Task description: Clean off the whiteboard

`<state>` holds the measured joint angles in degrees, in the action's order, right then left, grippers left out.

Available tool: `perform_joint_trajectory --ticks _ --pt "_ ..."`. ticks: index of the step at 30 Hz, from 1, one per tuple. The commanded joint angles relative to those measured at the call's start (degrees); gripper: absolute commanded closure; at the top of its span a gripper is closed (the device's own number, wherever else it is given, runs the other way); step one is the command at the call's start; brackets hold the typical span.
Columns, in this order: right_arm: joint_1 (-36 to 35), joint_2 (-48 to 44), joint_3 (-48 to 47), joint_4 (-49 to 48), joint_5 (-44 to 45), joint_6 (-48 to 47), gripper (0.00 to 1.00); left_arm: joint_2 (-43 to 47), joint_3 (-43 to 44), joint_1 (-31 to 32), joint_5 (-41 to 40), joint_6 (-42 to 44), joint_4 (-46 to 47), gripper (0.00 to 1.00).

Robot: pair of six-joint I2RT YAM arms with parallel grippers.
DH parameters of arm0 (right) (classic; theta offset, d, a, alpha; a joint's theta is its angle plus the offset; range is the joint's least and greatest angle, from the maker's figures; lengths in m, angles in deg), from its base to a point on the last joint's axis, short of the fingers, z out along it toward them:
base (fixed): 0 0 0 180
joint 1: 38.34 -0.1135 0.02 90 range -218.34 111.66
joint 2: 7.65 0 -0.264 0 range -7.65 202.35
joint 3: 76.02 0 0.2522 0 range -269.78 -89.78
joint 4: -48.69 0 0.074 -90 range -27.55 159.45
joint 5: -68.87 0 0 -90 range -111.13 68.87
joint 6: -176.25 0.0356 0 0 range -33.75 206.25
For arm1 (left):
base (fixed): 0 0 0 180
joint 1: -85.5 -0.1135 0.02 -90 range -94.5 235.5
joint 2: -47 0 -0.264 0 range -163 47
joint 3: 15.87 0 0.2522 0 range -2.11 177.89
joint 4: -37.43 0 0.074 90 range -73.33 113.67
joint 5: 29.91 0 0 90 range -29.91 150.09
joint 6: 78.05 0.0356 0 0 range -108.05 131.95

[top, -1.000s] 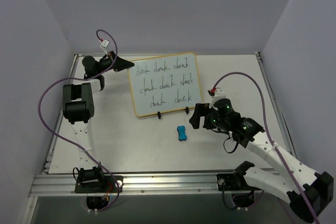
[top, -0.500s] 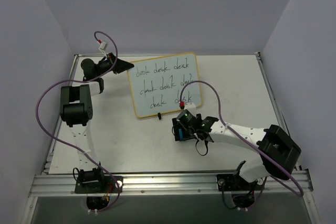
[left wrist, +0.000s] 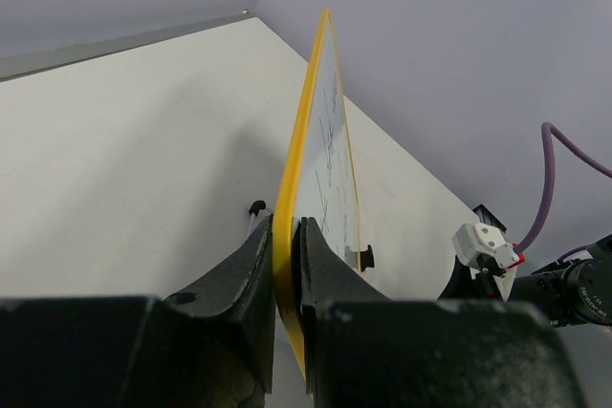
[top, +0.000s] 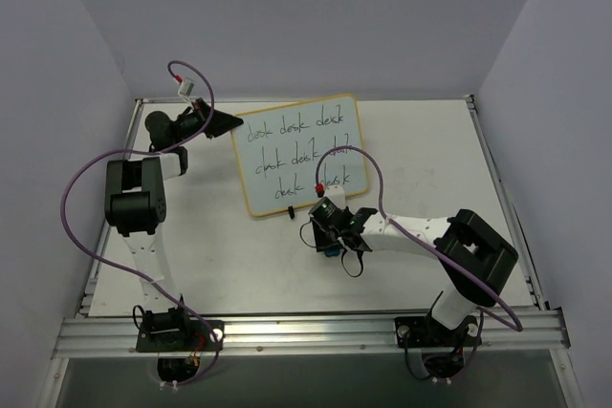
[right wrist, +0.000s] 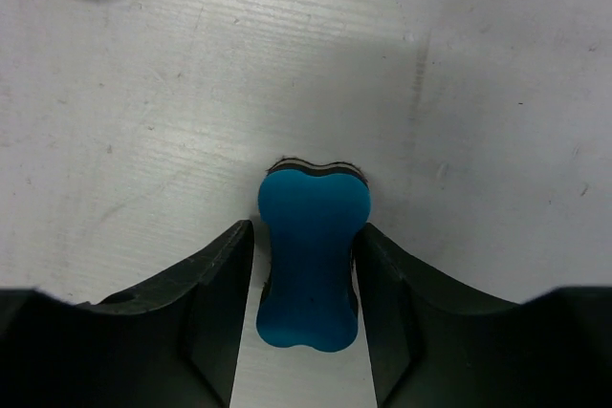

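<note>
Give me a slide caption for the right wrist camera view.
Right end effector straddles the blue eraser lying on the white table, a finger on either side.

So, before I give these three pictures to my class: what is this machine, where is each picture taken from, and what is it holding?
Two robot arms are bolted to the near edge of a white table. The wide picture looks down from above and behind them. The other two pictures come from a camera on each wrist. The left pincer is clamped on the yellow edge of a small whiteboard covered in black handwriting. The right pincer has one finger on each side of a blue eraser lying on the table. The pictures do not show whether it is actually gripping the eraser.
</note>
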<state>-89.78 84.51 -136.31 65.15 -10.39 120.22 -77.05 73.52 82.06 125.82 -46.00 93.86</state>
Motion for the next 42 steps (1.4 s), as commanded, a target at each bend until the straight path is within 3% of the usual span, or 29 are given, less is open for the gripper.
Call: perform_joint_trajectory --ticks 1,2,5,14,17,28,42 --pt "-0.2 0.8 -1.2 -0.1 2.5 -0.1 0.59 3.8 -1.4 0.6 1.5 7.6 4.2 0.98" --pt "-0.3 0.8 -1.1 -0.1 2.5 -0.1 0.68 3.9 -1.8 0.7 1.4 8.0 4.3 0.98" --pt "-0.6 -0.1 -1.3 0.4 3.3 -0.1 0.78 3.6 -2.9 0.9 1.9 7.9 7.2 0.98" --pt "0.5 -8.7 -7.9 1.0 8.1 -6.8 0.78 8.9 -7.0 0.7 -1.5 17.1 -2.4 0.98" --pt "3.1 -8.1 -12.0 -5.1 8.8 -11.2 0.82 10.6 -8.1 0.9 -2.1 18.3 -3.5 0.98" --pt "3.2 12.9 -35.2 -25.8 11.0 -21.7 0.89 12.4 -10.2 0.9 -2.0 13.8 -0.2 0.98" --pt "-0.2 24.3 -43.4 -34.3 12.9 -25.4 0.95 11.8 -9.6 2.0 0.7 10.9 1.1 0.98"
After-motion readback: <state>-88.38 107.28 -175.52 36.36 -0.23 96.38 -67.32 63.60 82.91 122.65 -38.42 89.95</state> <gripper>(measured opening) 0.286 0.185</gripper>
